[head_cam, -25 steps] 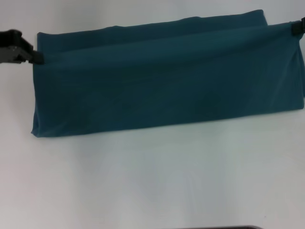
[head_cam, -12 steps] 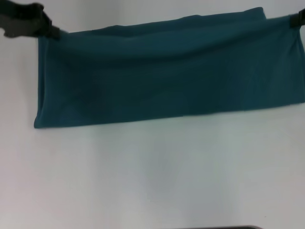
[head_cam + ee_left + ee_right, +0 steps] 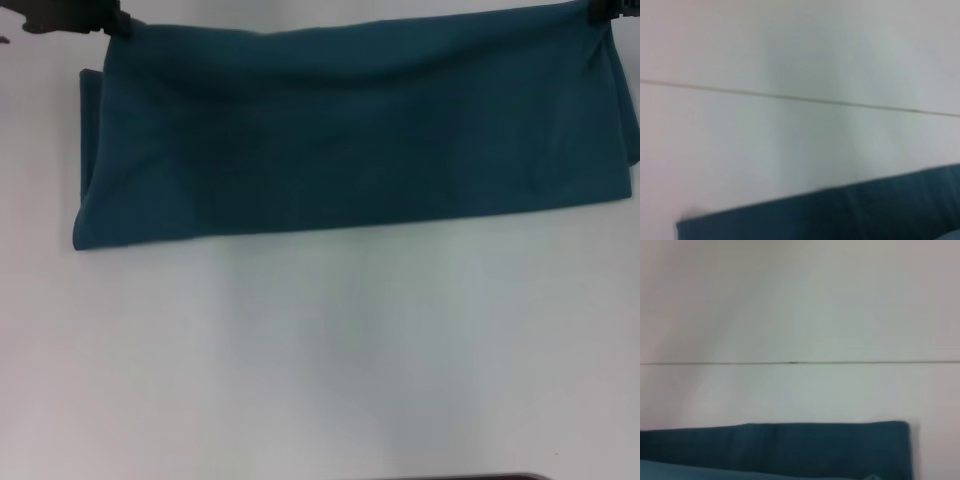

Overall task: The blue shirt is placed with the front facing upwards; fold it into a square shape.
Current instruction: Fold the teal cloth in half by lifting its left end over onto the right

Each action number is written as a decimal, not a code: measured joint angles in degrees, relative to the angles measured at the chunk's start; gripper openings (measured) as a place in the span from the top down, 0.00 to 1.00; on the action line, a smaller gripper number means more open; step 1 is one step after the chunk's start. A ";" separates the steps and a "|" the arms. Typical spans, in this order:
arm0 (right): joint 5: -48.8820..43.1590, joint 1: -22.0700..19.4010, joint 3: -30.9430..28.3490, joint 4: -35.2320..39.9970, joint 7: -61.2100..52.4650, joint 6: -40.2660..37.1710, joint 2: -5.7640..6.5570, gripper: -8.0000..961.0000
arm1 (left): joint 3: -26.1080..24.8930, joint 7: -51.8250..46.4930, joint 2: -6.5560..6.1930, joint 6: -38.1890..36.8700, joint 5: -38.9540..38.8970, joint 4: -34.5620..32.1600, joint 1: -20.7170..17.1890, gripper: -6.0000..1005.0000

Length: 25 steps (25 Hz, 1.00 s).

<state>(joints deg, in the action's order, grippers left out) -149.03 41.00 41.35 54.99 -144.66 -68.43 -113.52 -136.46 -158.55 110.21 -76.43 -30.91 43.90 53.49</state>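
Head view: both arms have carried the blue shirt [image 3: 350, 130] top layer toward the tabletop [image 3: 320, 350] far edge; left end effector [image 3: 118, 22] and right end effector [image 3: 592, 10] pinch its corners, completing a lengthwise fold.

The blue shirt [image 3: 360, 135], dark teal and plain on its visible side, is being held as a long folded band across the far part of the tabletop, its far corners lifted, its near edge lying flat and straight.
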 joint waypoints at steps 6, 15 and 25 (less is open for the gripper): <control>-6.75 2.76 2.18 -5.74 -2.40 8.52 -0.71 0.80 | 1.61 -0.83 0.27 6.91 2.59 -4.43 1.54 0.95; -10.33 6.63 3.26 -9.86 -2.52 16.36 -1.68 0.79 | 1.73 -1.15 0.41 10.14 4.41 -5.89 2.04 0.94; -10.65 8.17 5.86 -11.58 -2.55 18.37 -2.26 0.78 | 1.33 -1.04 0.59 11.32 4.24 -6.25 1.87 0.94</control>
<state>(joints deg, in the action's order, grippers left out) -159.68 49.17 47.21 43.41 -147.22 -50.07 -115.78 -135.13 -159.59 110.80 -65.11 -26.67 37.65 55.35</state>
